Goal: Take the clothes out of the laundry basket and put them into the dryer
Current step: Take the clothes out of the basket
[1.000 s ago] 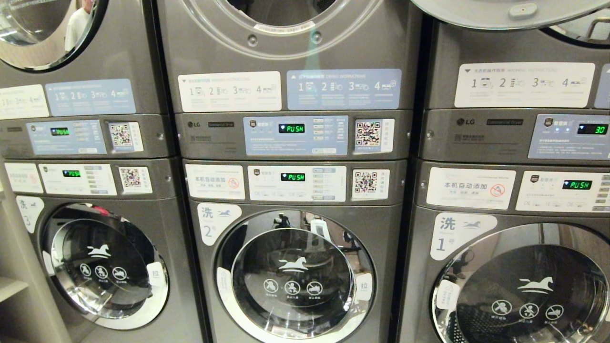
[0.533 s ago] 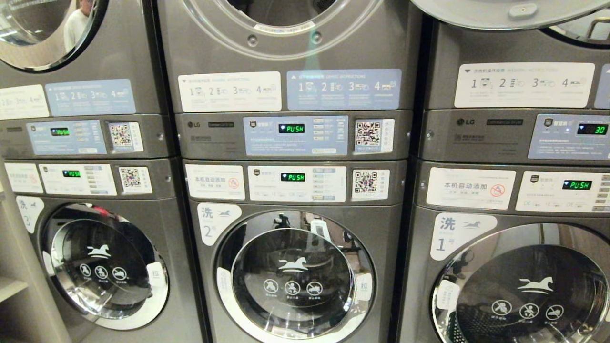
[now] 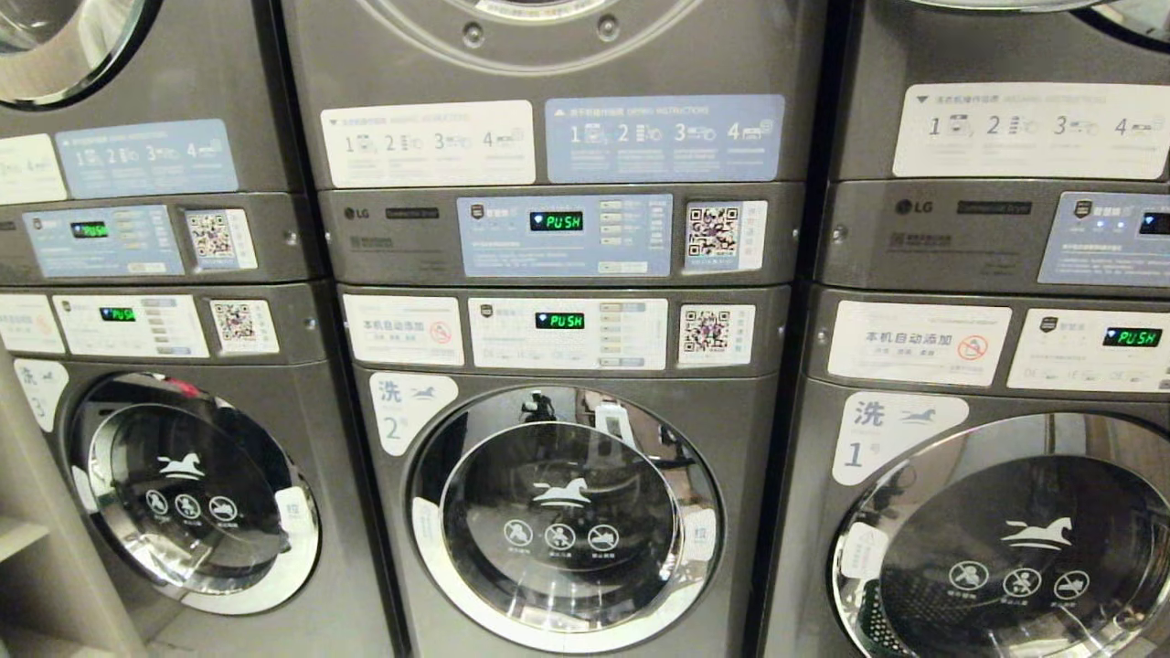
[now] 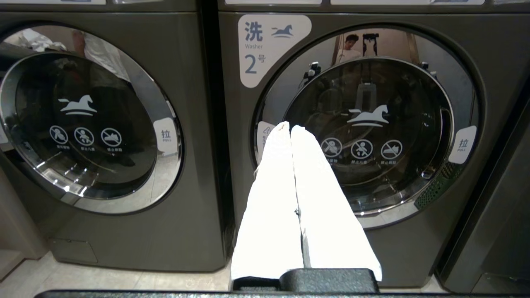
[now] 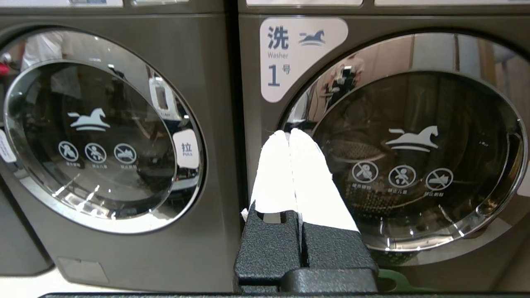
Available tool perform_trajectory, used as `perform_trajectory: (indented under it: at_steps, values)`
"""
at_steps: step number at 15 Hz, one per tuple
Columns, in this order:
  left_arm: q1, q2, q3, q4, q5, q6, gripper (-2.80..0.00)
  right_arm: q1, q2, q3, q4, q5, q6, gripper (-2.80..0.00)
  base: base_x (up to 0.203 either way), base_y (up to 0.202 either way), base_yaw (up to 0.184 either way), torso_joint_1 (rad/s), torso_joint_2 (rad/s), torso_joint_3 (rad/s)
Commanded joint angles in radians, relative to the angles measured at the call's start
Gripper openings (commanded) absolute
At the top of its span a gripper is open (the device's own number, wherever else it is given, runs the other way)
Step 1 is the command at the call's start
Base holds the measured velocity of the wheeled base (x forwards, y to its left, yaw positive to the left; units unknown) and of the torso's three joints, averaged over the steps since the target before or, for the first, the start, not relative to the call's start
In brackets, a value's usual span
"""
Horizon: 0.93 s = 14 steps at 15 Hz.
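The dryer [image 3: 548, 78] is the dark grey upper unit of the middle stack; only the bottom of its round opening shows at the top of the head view, above its lit panel [image 3: 562, 233]. A strip of green plastic [image 5: 397, 282], the laundry basket's edge, shows low beside my right gripper. The clothes are out of view. My left gripper [image 4: 290, 128] is shut and empty, held level in front of washer number 2. My right gripper [image 5: 289, 132] is shut and empty, facing washer number 1. Neither arm shows in the head view.
Three grey stacks stand side by side. Their lower washers have closed round doors with a white horse logo: number 2 [image 3: 562, 516], number 1 [image 3: 1005, 548] and a third on the left [image 3: 192, 493]. A pale shelf [image 3: 18, 539] is at far left. Light floor [image 4: 124, 281] runs below.
The whole head view has shifted: the machines sit higher in the picture and slightly larger, so the camera has dipped. No thing itself has moved.
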Motion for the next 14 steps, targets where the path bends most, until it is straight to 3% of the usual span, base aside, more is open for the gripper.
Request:
perform_trajectory:
  at_steps: [1,14]
  values:
    - [0.000,0.000,0.000,-0.001,0.000,0.000,-2.80,0.000,-0.002,0.000,-0.001,-0.001,0.000,-2.80,0.000,0.000,0.000,-0.004,0.01,-0.190]
    - [0.000,0.000,0.000,-0.001,0.000,-0.006,-2.80,0.000,-0.002,0.000,-0.001,-0.001,0.000,-2.80,0.000,0.000,0.000,0.003,0.00,-0.197]
